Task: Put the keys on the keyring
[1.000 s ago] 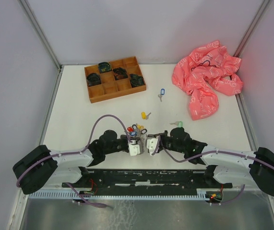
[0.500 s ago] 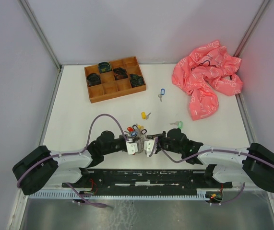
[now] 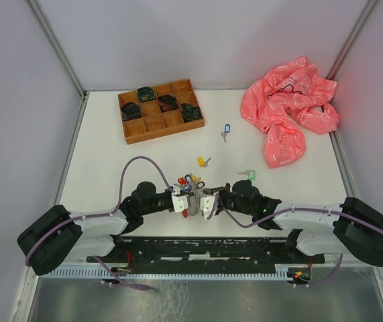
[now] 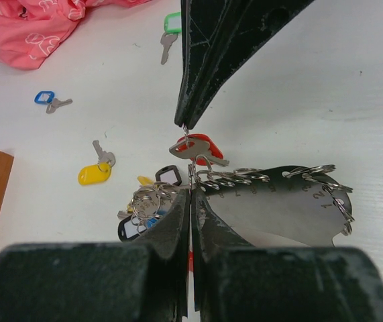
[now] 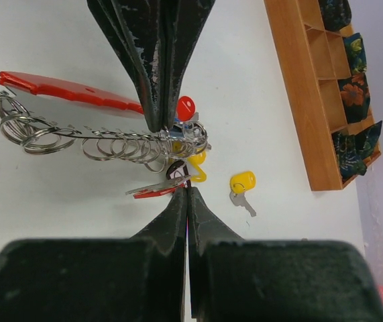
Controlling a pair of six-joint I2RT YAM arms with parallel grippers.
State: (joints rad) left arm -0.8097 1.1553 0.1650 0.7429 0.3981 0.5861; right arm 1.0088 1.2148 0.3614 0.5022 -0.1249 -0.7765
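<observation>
Left gripper (image 4: pixel 191 191) pinches keyring (image 4: pixel 225 178), right gripper (image 5: pixel 188 191) pinches red key (image 4: pixel 194 146), both mid-frame. Best: hold ring steady, slide key's loop round the split.

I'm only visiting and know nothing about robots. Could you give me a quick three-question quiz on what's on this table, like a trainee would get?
1. True or false: the left pincer and the right pincer are both shut, gripping at the key bunch.
2. How many single tagged keys lie loose on the table, away from the bunch?
3. What lies at the table's far right corner? A) a wooden tray B) a pink cloth C) the key bunch

Key
1. True.
2. Three: the blue key, the yellow key and the green key.
3. B.
</observation>
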